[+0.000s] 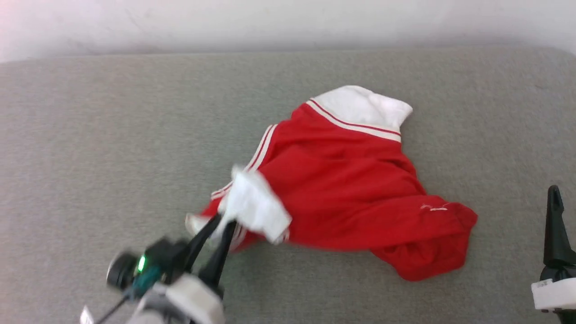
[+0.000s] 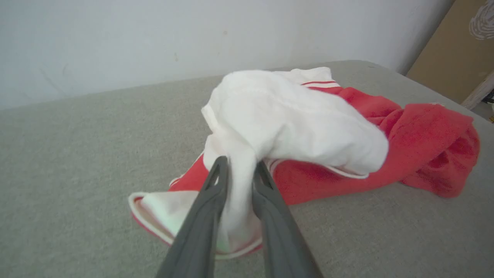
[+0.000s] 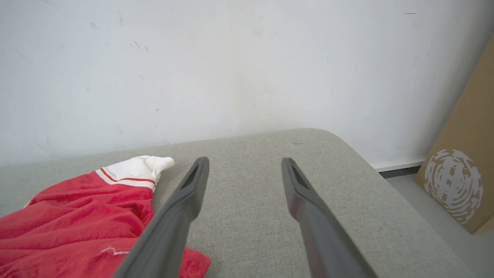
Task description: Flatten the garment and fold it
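Crumpled near the middle of a grey, coarse-woven padded surface [image 1: 90, 135]: the red jersey T-shirt [image 1: 342, 193], soft knit, bunched into a rough triangle, plain red showing on top. One white sleeve with red-and-white striped trim at the far end, toward the wall. Thick, rolled red bulge at the robot's right. Nearer white sleeve raised and puffed into a rounded fold, pinched between the long dark fingers of the left gripper [image 1: 224, 222], jaws slightly open around the white cloth. Below those fingers in the left wrist view, a cuff opening edged in red trim, low by the upholstery; touching it or not, hard to tell. Right gripper [image 3: 245, 160] well apart from the shirt at the robot's right, above bare upholstery, jaws spread wide with nothing between them; smooth, tapered, matt dark fingers. Rounded corner of the padding just beyond. Behind, a scuffed white wall [image 3: 231, 58]; off to the side, a brown cardboard panel [image 3: 467, 154] with a white swirl print.
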Robot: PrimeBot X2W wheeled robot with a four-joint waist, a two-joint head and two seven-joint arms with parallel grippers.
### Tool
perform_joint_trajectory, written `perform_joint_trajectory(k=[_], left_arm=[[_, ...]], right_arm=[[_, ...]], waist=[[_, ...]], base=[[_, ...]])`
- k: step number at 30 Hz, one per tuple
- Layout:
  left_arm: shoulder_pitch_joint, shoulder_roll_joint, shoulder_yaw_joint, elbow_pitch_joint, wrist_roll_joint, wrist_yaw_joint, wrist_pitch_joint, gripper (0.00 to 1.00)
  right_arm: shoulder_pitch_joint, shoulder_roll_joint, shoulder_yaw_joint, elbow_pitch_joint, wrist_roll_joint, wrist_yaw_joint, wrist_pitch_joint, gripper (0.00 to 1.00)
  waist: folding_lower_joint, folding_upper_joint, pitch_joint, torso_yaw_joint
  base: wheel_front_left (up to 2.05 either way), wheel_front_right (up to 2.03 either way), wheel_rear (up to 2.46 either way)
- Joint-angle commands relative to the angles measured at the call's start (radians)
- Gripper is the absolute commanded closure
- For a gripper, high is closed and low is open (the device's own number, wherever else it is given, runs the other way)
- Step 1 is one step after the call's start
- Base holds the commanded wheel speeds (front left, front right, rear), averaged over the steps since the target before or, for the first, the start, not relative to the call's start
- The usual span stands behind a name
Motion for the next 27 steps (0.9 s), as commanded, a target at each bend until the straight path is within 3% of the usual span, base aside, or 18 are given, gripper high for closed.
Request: perform_joint_trajectory(k=[1, 9, 15, 19, 27], left_arm=[[0.064, 0.007, 0.016, 0.012, -0.031, 0.021, -0.016, 0.0], [0.209, 0.013, 0.086, -0.015, -0.122, 0.064, -0.046, 0.0], [0.103, 0.058, 0.122, -0.076, -0.089, 0.101, 0.017, 0.0], [-0.076, 0.061, 0.08, -0.057, -0.032, 0.069, 0.127, 0.0], [-0.41, -0.081, -0.025, 0.127, 0.005, -0.044, 0.285, 0.0]], right_arm=[[0.008, 0.002, -0.004, -0.01, -0.002, -0.001, 0.006, 0.0], [0.022, 0.002, -0.008, -0.018, -0.005, -0.001, 0.027, 0.0], [0.021, 0.002, 0.0, -0.015, -0.002, -0.001, 0.032, 0.0], [0.005, 0.002, 0.015, -0.016, -0.003, -0.001, 0.032, 0.0], [-0.032, 0.002, 0.025, -0.045, -0.012, -0.001, 0.032, 0.0]], waist=[[0.0004, 0.0, -0.035, 0.04], [0.0004, 0.0, -0.058, 0.07], [0.0004, 0.0, -0.063, 0.088], [0.0004, 0.0, -0.041, 0.085], [0.0004, 0.0, 0.039, 0.028]], base=[[0.0, 0.0, 0.0], [0.0, 0.0, 0.0], [0.0, 0.0, 0.0], [0.0, 0.0, 0.0], [0.0, 0.0, 0.0]])
